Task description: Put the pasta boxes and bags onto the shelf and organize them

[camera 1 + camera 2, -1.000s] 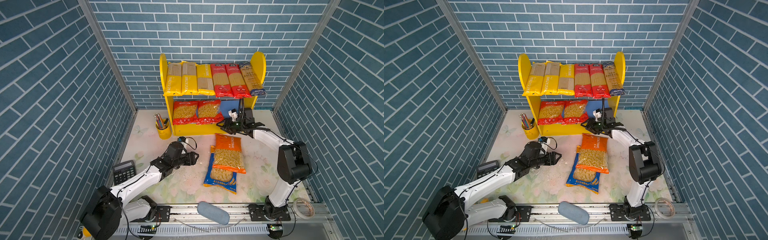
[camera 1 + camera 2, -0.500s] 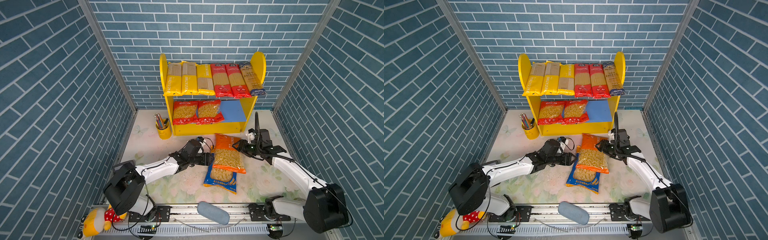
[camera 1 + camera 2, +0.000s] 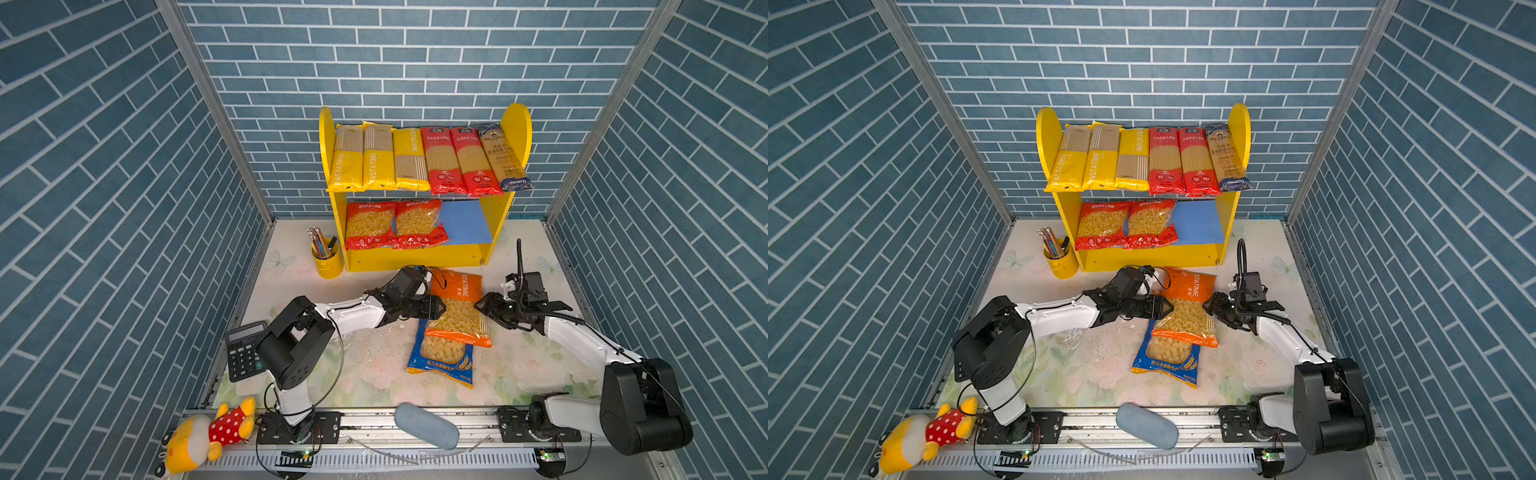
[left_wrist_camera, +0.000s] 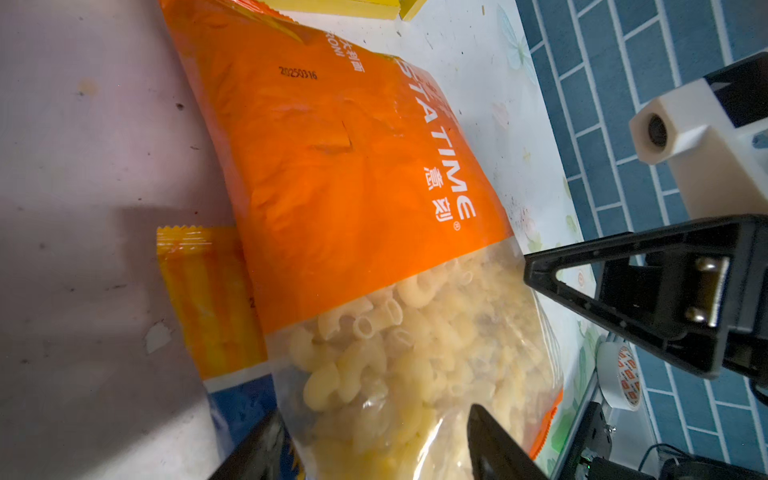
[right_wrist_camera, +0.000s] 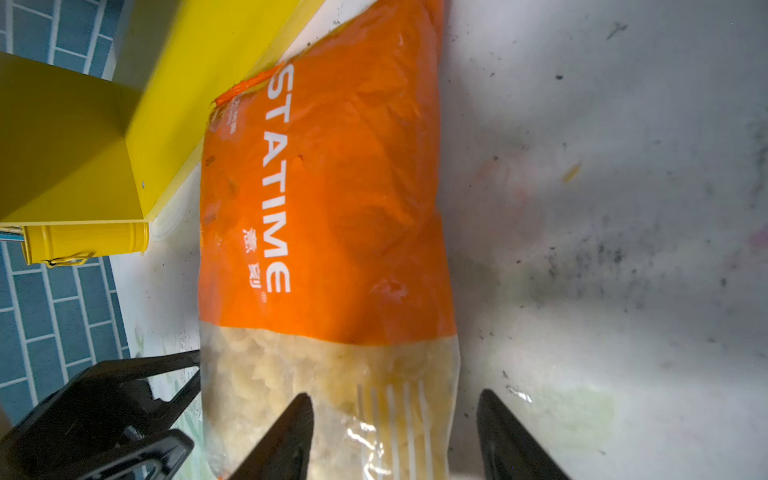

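An orange macaroni bag [image 3: 457,307] [image 3: 1187,309] lies on the table before the shelf [image 3: 415,257], overlapping a blue macaroni bag [image 3: 442,359]. My left gripper [image 3: 438,309] [image 4: 374,432] is open at the orange bag's left edge, and the clear macaroni end lies between its fingers. My right gripper [image 3: 480,305] [image 5: 395,399] is open at the right edge, with one finger over the bag and one over bare table. Several long spaghetti packs [image 3: 415,160] fill the upper board. Two red macaroni bags [image 3: 395,224] lie on the blue lower board.
A yellow pencil cup [image 3: 328,259] stands left of the shelf. A calculator [image 3: 243,351] lies at the left edge, a plush toy [image 3: 208,432] and a grey-blue pad [image 3: 426,424] on the front rail. The lower board's right part [image 3: 465,222] is bare.
My right gripper has come away from the shelf front and down to the orange bag's right edge, jaws wider. My left gripper has reached right to the bag's left edge.
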`<move>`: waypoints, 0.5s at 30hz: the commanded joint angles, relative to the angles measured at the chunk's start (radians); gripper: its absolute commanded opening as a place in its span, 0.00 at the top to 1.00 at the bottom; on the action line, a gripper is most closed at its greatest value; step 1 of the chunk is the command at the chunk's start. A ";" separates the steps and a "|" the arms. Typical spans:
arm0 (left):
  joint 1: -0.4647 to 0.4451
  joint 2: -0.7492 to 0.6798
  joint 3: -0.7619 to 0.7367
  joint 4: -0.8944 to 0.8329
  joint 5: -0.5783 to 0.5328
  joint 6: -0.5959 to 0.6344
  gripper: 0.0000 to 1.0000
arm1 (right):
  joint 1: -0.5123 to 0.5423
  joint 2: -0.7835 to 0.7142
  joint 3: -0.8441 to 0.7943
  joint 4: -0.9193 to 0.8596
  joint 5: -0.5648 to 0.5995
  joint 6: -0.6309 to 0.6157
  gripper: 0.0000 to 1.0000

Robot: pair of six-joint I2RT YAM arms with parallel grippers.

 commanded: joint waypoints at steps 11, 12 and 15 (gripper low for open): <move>-0.023 0.084 0.096 0.021 0.060 0.026 0.52 | 0.009 0.007 -0.069 0.178 -0.081 0.017 0.73; -0.025 0.082 0.093 0.028 0.066 0.026 0.55 | 0.010 -0.006 -0.072 0.177 -0.079 0.013 0.77; -0.034 0.071 0.085 0.042 0.081 0.026 0.66 | 0.022 -0.049 -0.075 0.161 -0.064 -0.002 0.89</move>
